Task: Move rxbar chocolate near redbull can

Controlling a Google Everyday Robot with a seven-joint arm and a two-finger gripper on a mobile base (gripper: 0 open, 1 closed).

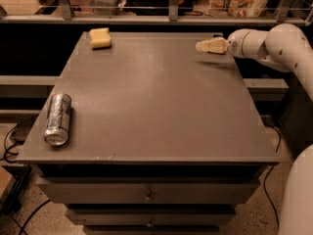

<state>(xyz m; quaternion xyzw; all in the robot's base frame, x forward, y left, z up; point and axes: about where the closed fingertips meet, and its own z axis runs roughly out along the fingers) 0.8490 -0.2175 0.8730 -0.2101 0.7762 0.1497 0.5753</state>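
Observation:
The redbull can (58,118) lies on its side near the front left edge of the grey table (156,102), its shiny top facing the front. My gripper (199,46) hovers over the table's far right corner, pointing left, at the end of the white arm (274,45) that reaches in from the right. It is far from the can, across the whole table. The black rxbar chocolate shows at the far right corner, mostly hidden by my gripper.
A yellow sponge block (100,37) sits at the far left corner of the table. Drawers (146,195) are under the tabletop. A rail and shelf with packages run behind the table. Cables lie on the floor at left.

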